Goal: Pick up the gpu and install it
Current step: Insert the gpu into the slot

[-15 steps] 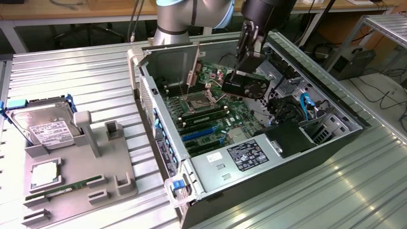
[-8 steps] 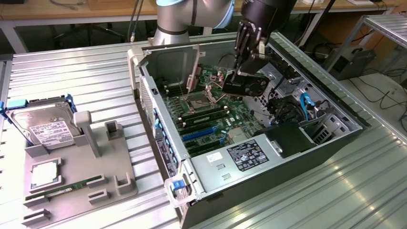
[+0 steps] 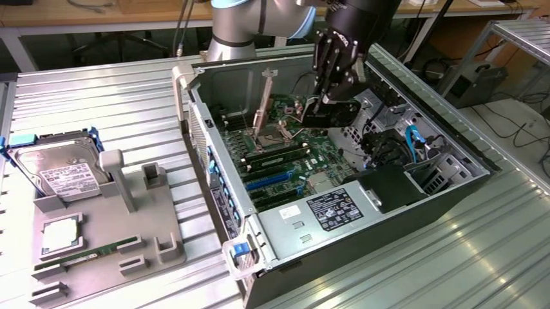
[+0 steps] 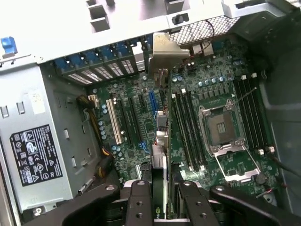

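My gripper [image 3: 331, 103] reaches down into the open computer case [image 3: 199, 138], over the motherboard [image 3: 322, 151]. It is shut on the gpu [image 3: 333, 116], a dark card held on edge. In the wrist view the gpu [image 4: 161, 136] runs edge-on from between my fingers [image 4: 141, 202] out to its silver bracket [image 4: 164, 49], which stands near the case's rear slot openings [image 4: 117, 66]. The card hangs over the expansion slots [image 4: 141, 117], beside the memory slots [image 4: 188, 127]. I cannot tell whether it touches a slot.
The open CPU socket [image 4: 223, 127] lies beside the card. A power supply with a white-on-black label [image 3: 339, 209] fills the case's near end. Cables [image 3: 395, 148] crowd the drive bay. On the exterior view's left, a grey fixture [image 3: 129, 212] holds a hard drive [image 3: 60, 170], a CPU [image 3: 60, 235] and a memory stick [image 3: 86, 252].
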{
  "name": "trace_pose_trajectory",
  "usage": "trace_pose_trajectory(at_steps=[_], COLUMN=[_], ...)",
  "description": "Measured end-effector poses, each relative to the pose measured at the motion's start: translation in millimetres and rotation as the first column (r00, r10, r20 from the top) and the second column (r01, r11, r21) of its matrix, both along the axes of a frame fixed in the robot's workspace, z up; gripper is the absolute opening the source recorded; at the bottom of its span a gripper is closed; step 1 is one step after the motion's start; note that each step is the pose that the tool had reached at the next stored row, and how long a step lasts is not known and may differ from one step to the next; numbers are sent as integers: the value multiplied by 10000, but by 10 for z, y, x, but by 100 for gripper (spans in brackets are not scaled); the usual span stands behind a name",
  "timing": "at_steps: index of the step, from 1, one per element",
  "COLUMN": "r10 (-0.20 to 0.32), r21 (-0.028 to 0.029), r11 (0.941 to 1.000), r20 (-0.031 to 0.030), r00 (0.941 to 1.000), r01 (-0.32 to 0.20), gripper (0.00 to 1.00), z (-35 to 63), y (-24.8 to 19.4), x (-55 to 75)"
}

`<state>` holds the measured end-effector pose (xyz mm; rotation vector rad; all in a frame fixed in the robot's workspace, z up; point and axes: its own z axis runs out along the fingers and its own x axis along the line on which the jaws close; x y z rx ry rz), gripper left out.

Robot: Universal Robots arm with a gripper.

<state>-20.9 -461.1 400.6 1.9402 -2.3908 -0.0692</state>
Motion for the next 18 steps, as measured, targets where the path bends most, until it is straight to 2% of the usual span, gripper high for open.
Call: trace_pose_trajectory(at_steps=[3, 4, 6, 8, 9, 10, 15, 18], r10=[539, 850, 1034, 1156, 1163, 1163, 1168, 1243], r21=[6, 12, 25, 80, 132, 139, 128, 122], r11=[9985, 9964, 9946, 9933, 9931, 9931, 9930, 9921], r20=[0, 1, 4, 14, 37, 59, 216, 263], r00=[9985, 9964, 9946, 9933, 9932, 9932, 9929, 9919], r01=[-539, -850, -1034, -1156, -1163, -1164, -1171, -1246], gripper=[26, 26, 26, 26, 26, 26, 26, 26], z=[-14, -28, -44, -66, -82, -89, -124, -153], y=[0, 0, 0, -1, -2, -2, -5, -7], x=[0, 0, -2, -18, -55, -85, -206, -232])
